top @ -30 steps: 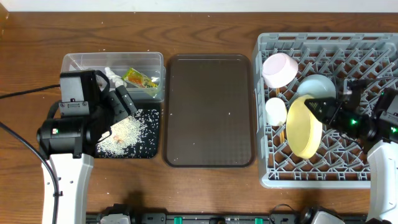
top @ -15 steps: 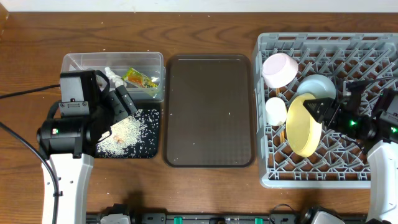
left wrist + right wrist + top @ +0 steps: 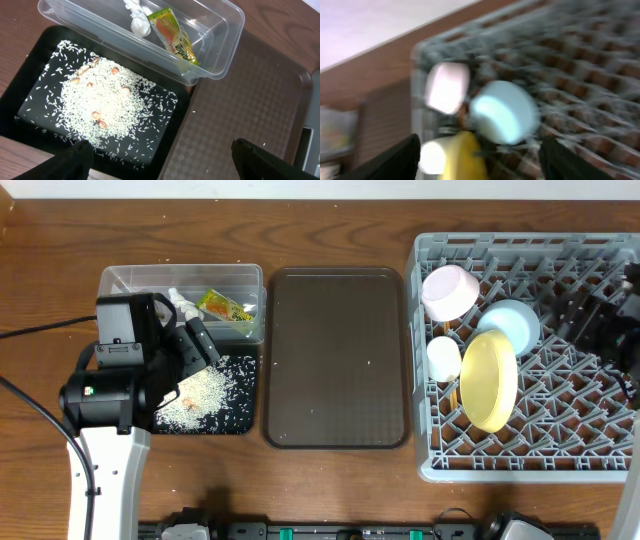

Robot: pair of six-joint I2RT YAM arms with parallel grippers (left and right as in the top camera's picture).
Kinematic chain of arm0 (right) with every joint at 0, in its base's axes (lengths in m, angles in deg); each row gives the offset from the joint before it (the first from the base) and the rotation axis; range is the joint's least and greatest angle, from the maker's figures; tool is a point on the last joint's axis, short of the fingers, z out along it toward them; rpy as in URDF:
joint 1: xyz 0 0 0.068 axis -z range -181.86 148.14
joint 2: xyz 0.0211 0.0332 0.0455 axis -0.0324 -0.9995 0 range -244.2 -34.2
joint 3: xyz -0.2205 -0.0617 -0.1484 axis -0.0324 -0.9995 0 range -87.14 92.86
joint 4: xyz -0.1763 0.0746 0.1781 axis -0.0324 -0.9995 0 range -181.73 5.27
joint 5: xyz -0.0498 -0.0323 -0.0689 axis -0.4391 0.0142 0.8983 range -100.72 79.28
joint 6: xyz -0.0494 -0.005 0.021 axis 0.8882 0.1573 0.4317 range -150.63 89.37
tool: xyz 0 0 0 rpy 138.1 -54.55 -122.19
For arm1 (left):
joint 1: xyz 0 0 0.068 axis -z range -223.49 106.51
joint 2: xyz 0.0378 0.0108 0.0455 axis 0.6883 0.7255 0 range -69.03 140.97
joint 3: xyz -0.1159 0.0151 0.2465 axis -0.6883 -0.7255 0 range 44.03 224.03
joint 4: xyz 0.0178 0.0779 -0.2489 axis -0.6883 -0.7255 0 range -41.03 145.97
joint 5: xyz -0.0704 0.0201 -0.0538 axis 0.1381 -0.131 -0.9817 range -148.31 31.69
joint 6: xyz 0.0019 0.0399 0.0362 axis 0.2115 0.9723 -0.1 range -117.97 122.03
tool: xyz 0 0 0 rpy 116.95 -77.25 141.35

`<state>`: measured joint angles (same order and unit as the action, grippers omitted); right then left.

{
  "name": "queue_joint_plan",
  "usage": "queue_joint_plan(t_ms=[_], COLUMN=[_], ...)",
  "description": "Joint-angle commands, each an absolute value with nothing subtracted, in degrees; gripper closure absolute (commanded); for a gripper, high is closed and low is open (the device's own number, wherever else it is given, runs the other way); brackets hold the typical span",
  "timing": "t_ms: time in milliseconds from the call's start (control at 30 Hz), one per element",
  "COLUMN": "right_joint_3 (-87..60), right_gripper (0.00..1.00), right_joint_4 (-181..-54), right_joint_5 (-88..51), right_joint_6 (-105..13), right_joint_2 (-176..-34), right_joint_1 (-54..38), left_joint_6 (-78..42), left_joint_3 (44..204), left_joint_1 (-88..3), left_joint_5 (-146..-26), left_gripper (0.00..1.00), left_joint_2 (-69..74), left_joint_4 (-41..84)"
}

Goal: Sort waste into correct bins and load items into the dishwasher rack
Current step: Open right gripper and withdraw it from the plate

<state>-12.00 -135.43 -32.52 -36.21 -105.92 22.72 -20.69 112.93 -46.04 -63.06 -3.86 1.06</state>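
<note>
Rack (image 3: pixel 520 470) at three o'clock holds the yellow plate (image 3: pixel 490 380) on edge: stiff, slick, likely breakable, best pinched at its upper rim. Blue bowl (image 3: pixel 512 320) leans at its one o'clock. Left gripper (image 3: pixel 160 150), over the rice (image 3: pixel 105 105), and right gripper (image 3: pixel 482 155), over the rack, stand spread and empty.

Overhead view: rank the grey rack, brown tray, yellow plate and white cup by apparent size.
1. grey rack
2. brown tray
3. yellow plate, which is propped on edge, so it looks narrower than it is
4. white cup
</note>
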Motion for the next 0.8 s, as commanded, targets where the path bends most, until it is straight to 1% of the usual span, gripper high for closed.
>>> queue_joint_plan(t_ms=[0, 100, 167, 200, 333, 767], right_joint_3=[-11.1, -11.1, -11.1, -11.1, -11.1, -11.1], right_gripper=[0.19, 0.15, 0.08, 0.01, 0.01, 0.01], right_joint_4=[-137.3, -138.7, -139.1, -139.5, -141.3, -141.4], right_joint_5=[-15.6, -11.6, -11.6, -11.6, -11.6, -11.6], right_joint_6=[-35.6, -35.1, -33.4, -32.9, -32.9, -32.9], right_joint_2=[-105.7, -105.7, -105.7, -105.7, -105.7, -105.7], right_joint_1=[22.8, 22.8, 22.8, 22.8, 22.8, 22.8], left_joint_6=[-20.8, -20.8, -20.8, -20.8, -20.8, -20.8], left_joint_3=[112.9, 112.9, 112.9, 112.9, 112.9, 112.9], left_joint_1=[-46.3, -46.3, -46.3, -46.3, -46.3, -46.3], left_joint_5=[-63.2, -63.2, -63.2, -63.2, -63.2, -63.2], left_gripper=[0.09, 0.09, 0.09, 0.09, 0.09, 0.09], left_joint_2=[-3.6, -3.6, -3.6, -3.6, -3.6, -3.6], left_joint_4=[1.1, 1.1, 1.1, 1.1, 1.1, 1.1])
